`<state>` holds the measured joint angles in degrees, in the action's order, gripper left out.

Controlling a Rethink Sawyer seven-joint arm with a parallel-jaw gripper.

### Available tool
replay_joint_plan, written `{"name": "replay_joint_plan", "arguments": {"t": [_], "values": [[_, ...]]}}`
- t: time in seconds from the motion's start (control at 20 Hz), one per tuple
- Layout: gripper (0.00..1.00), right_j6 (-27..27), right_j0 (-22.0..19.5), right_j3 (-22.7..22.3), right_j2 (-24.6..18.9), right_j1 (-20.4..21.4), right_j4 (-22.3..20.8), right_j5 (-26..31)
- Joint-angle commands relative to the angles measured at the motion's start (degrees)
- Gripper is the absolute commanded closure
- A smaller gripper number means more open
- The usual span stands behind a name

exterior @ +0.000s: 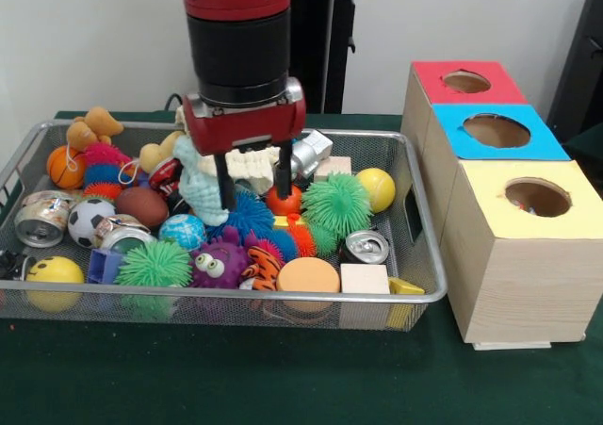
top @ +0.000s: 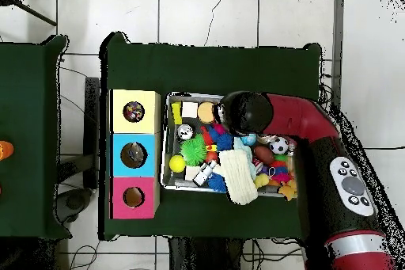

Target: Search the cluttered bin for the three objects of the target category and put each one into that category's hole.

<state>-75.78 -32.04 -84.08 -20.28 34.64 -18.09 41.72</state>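
Red arm (top: 297, 120) over half-hidden bin (top: 168, 178)

A dark green cloth (exterior: 283, 378) covers the table; seen from above, the table (top: 213, 65) stands on a floor of pale square tiles (top: 206, 13) with dark grout lines. To the left of this table in the overhead view, a second green-covered table (top: 28, 124) stands just beside it. Behind the table in the front view rises a plain off-white wall (exterior: 85, 39), evenly lit.
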Motion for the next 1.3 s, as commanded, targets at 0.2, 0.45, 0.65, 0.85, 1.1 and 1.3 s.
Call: {"name": "replay_joint_plan", "arguments": {"t": [0.2, 0.45, 0.65, 0.85, 1.1, 1.3], "values": [[0.0, 15.64, -4.4, -2.99, -8.01, -2.64, -6.62, 2.07], [0.0, 19.9, -8.98, -4.71, -10.47, -3.16, -9.96, 1.76], [0.0, 20.66, -11.52, -9.01, -10.38, -1.24, -12.92, 2.75], [0.0, 21.29, -14.71, -14.59, -10.0, 2.33, -15.88, 3.53], [0.0, 22.28, -20.27, -20.55, -11.01, 8.38, -16.4, 5.38], [0.0, 25.48, -24.37, -21.53, -13.52, 11.27, -17.13, 6.68]]}}
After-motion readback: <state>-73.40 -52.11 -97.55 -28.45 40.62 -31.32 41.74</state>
